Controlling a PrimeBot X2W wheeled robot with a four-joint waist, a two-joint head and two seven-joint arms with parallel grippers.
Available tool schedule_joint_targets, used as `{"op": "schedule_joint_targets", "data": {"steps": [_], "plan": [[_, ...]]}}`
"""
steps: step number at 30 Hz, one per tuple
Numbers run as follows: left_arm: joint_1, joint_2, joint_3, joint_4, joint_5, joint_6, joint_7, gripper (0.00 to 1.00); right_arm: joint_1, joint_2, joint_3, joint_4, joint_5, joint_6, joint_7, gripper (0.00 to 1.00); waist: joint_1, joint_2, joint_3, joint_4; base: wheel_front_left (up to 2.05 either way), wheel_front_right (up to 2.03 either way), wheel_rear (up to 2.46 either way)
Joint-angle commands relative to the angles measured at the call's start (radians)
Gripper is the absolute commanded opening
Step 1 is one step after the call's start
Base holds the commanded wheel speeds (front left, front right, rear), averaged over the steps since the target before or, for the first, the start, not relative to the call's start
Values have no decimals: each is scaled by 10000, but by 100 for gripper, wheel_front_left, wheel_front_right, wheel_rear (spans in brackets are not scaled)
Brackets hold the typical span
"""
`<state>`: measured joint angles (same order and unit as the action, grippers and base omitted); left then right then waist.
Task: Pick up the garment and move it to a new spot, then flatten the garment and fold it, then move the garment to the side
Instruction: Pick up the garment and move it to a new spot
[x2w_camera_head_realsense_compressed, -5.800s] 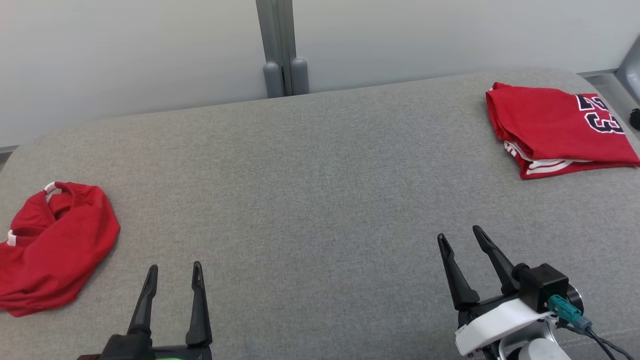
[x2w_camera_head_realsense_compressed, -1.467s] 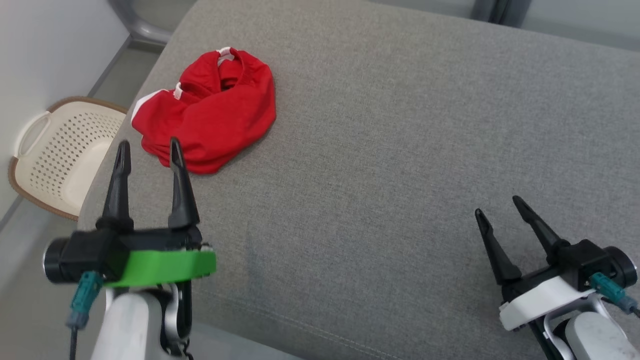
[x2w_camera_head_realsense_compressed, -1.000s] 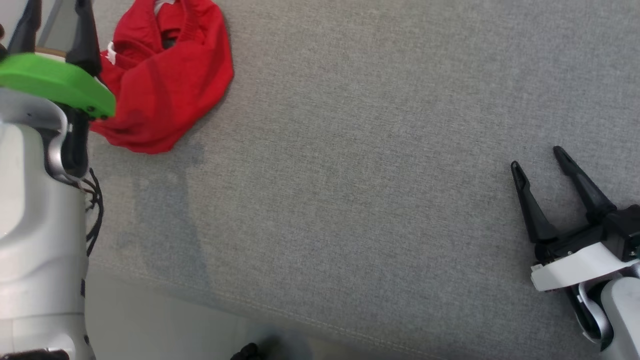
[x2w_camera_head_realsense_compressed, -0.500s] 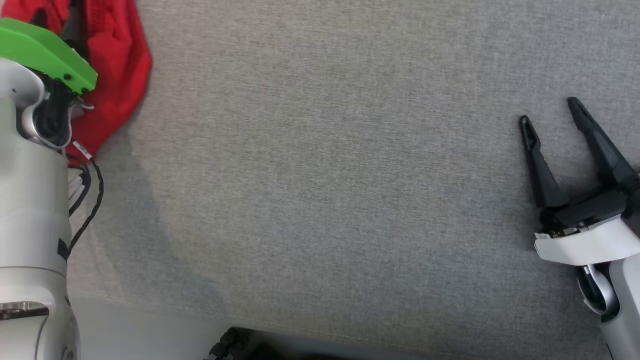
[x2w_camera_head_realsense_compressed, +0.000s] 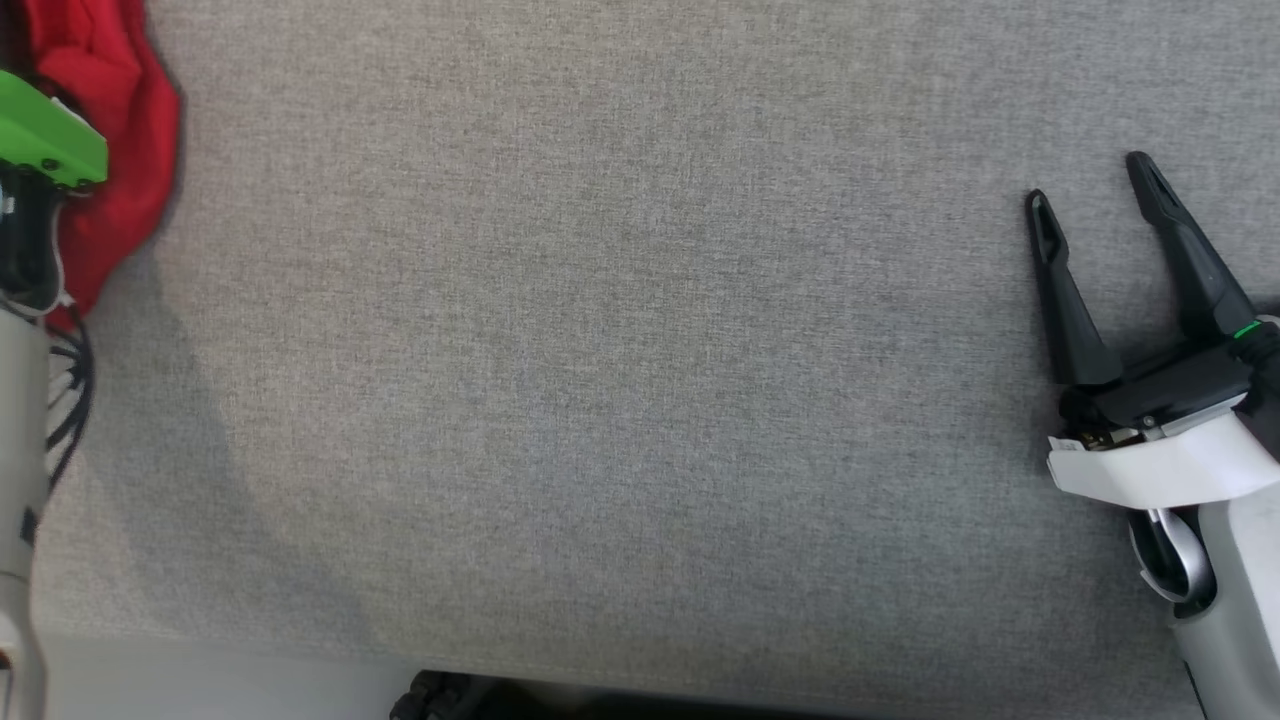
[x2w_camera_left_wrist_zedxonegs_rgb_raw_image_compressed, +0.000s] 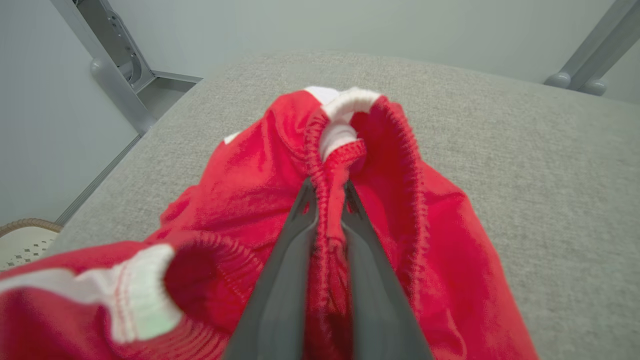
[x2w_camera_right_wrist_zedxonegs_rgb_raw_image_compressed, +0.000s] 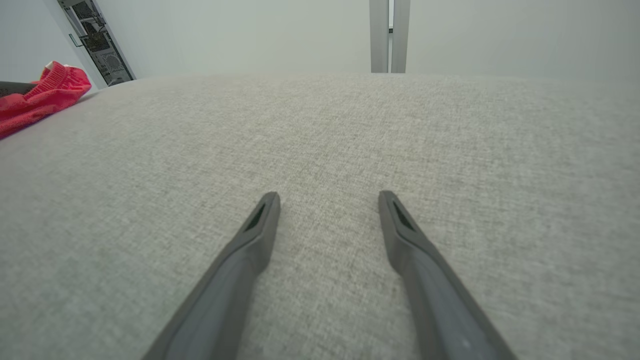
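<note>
Near red garment (x2w_camera_left_wrist_zedxonegs_rgb_raw_image_compressed: 235, 210), pale basket (x2w_camera_left_wrist_zedxonegs_rgb_raw_image_compressed: 24, 224), grey post (x2w_camera_left_wrist_zedxonegs_rgb_raw_image_compressed: 118, 76)

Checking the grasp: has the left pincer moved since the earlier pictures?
Yes: the left pincer went left and down onto the garment, pinching a fold.
</note>
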<state>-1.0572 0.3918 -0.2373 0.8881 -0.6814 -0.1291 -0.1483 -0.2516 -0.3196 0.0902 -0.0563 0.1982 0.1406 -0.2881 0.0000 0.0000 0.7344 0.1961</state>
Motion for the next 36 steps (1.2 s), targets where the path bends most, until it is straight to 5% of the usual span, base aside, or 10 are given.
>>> {"op": "schedule_joint_targets", "data": {"steps": [1,14,23,30,36], "plan": [[79,296,-198,-164,89,-16,-416,0,586,-54,-139,1716,-20,-180,432,100,0,0,-280,-120,0,0,0],[1203,1794,-2013,-3757,405,-17,-1148,0,111,1314,679,1664,265,-103,250,100,0,0,-2872,-1564,0,0,0],[3087,2548,-2834,-6776,-391,121,550,0,534,2150,849,1906,426,-103,241,100,0,0,-4522,-3468,0,0,0],[4280,2419,-3736,-8188,134,518,931,0,843,2361,949,2048,634,-103,239,100,0,0,-5106,-4713,0,0,0],[4127,1333,-4966,-7951,1095,417,562,0,822,2393,861,1925,649,-103,241,100,0,0,-4827,-5209,0,0,0]]}}
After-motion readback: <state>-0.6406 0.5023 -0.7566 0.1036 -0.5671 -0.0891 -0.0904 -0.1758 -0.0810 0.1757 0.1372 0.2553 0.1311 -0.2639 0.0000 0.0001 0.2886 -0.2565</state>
